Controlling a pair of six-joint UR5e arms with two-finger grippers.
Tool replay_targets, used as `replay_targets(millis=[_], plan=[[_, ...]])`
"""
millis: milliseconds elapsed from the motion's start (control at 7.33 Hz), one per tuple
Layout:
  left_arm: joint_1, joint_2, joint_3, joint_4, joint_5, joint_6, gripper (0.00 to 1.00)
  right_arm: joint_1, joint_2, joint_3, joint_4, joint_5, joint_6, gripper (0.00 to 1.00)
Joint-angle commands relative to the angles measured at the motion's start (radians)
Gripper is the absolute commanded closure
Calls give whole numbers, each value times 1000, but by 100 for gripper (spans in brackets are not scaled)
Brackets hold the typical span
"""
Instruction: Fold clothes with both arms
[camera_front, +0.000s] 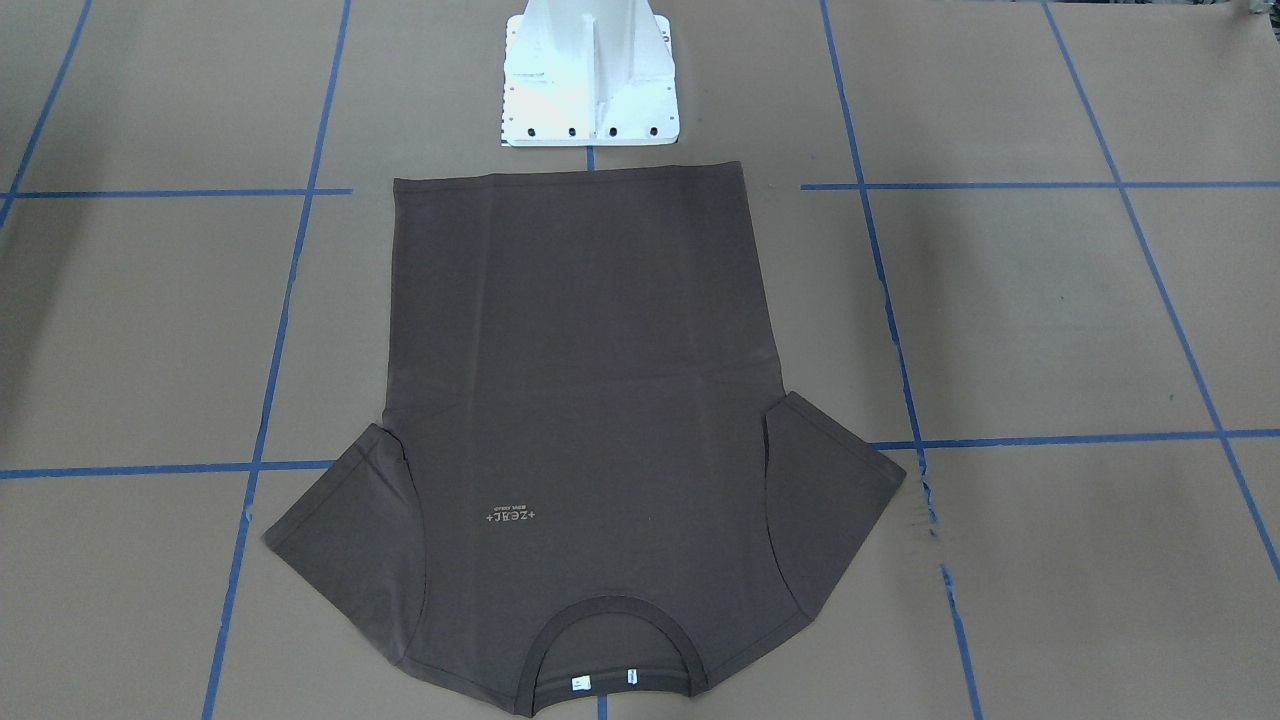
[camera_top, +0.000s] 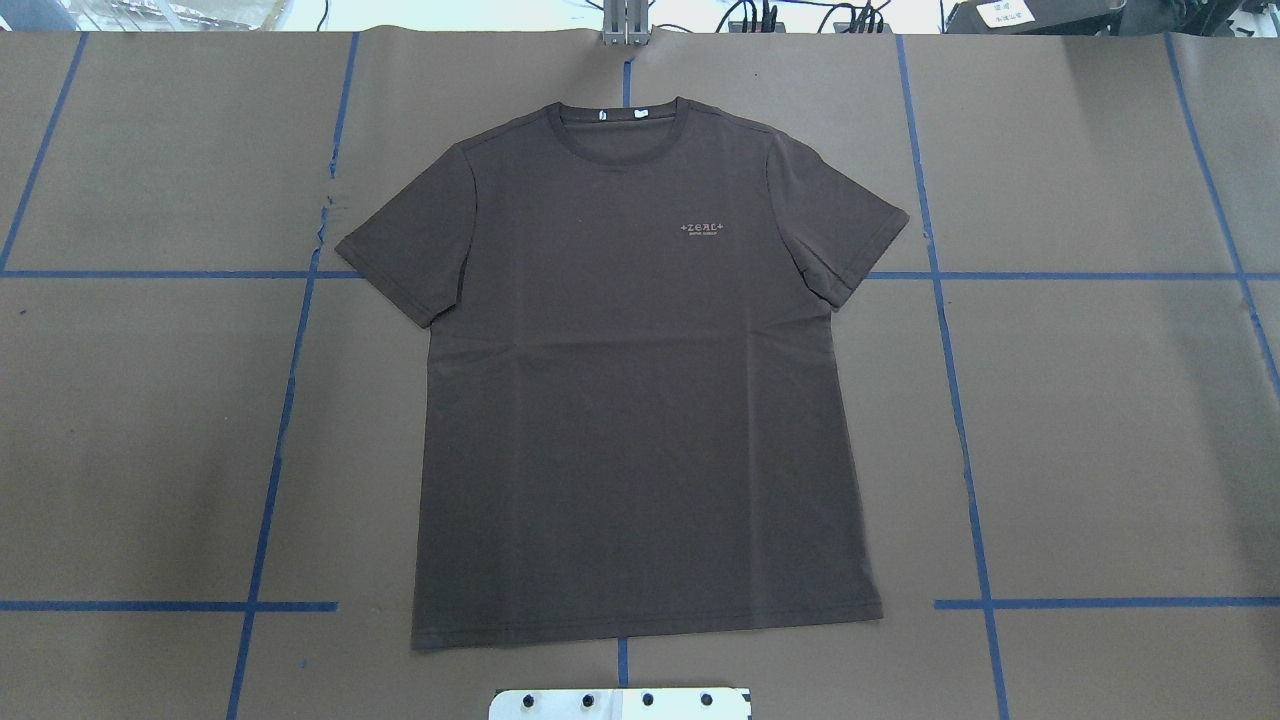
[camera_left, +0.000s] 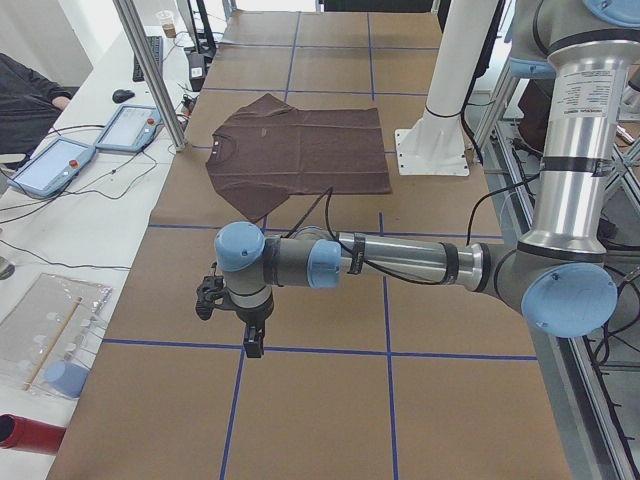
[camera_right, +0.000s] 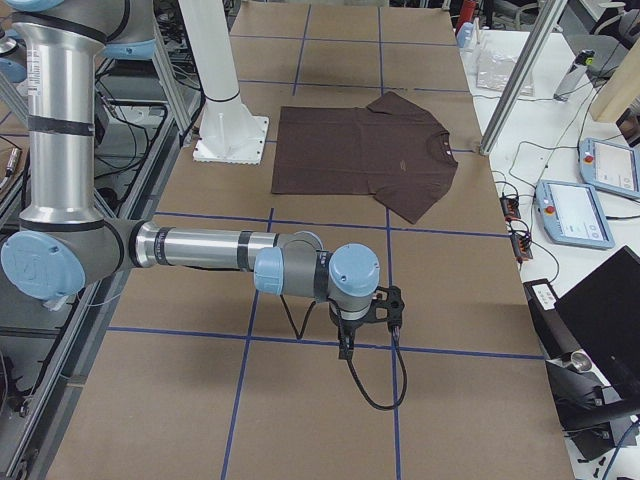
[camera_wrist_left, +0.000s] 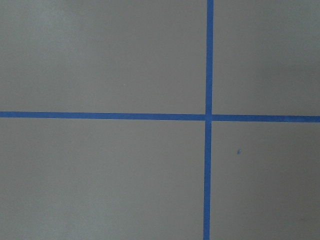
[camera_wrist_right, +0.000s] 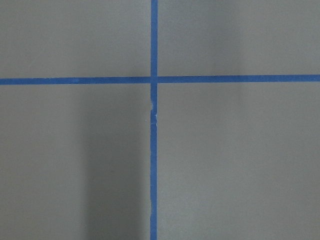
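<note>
The clothes are one dark brown T-shirt (camera_top: 640, 400), spread flat and face up in the middle of the table, collar (camera_top: 625, 125) pointing away from the robot base and both sleeves spread out. It also shows in the front view (camera_front: 590, 400) and both side views (camera_left: 300, 150) (camera_right: 360, 160). My left gripper (camera_left: 253, 345) hangs over bare table far to the shirt's left, pointing down; whether it is open or shut I cannot tell. My right gripper (camera_right: 345, 345) hangs likewise far to the shirt's right, state also unclear. Both wrist views show only brown paper and blue tape.
Blue tape lines (camera_top: 270, 480) grid the brown paper table cover. The white pedestal base (camera_front: 590, 75) stands just behind the shirt's hem. Tablets (camera_left: 50, 165) and a person's sleeve (camera_left: 25, 95) lie beyond the table's far edge.
</note>
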Motion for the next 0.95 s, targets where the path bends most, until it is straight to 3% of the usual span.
replay_targets(millis=[0, 273, 409, 682, 818], plan=[[0, 0, 0, 0, -8, 0, 0, 1, 3, 26, 3, 8, 0, 0], [0, -18, 2, -6, -13, -3, 0, 0, 8, 52, 6, 9, 17, 0], [2, -61, -4, -67, -14, -2, 0, -10, 40, 51, 9, 14, 17, 0], [9, -113, 9, -289, -16, -9, 0, -158, 257, 37, 54, 25, 76, 0], [23, -97, 14, -364, -35, -17, 0, -216, 296, 10, 57, 40, 156, 0]])
